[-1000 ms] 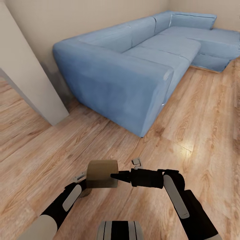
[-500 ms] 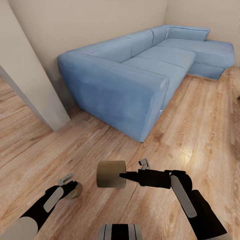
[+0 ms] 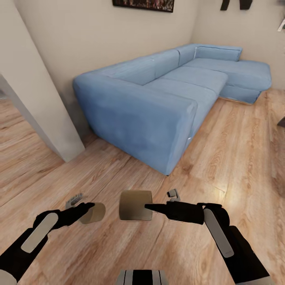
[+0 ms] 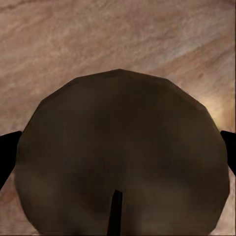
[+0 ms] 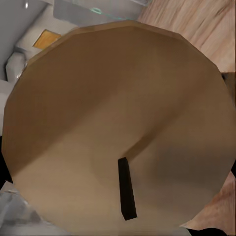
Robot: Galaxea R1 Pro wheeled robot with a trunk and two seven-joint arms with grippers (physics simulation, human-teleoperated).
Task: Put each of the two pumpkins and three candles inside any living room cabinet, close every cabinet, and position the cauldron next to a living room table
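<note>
Scene: we roll across a pale wooden plank floor (image 3: 118, 166) in a living room, a long blue L-shaped fabric sofa (image 3: 158, 99) against the beige wall ahead.

Left gripper (image 3: 90, 206): our left arm reaches forward low, its black fingers closed around a squat tan-brown cylindrical candle (image 3: 95, 212). In the left wrist view the candle's round dark end (image 4: 120, 155) sits between the two fingertips, a thin black wick line at its middle.

Right gripper (image 3: 150, 206): its jaws pinch a second tan-brown cylindrical candle (image 3: 135, 205), carried on its side with the curved wall towards our head camera. The right wrist view gives its flat end face (image 5: 118, 128), again with a short black wick.

Look of the load: plain, smooth, matte brown drums, faceted at the rim, with no label.

Where they are: both candles ride above the floor, near each other in front of our trunk, well apart from the sofa.

Step in hand: we judge this a carry towards a cabinet.

Doing it well: we would keep both grips firm, hold the arms tucked and steady while the base turns, and skirt the sofa corner.
</note>
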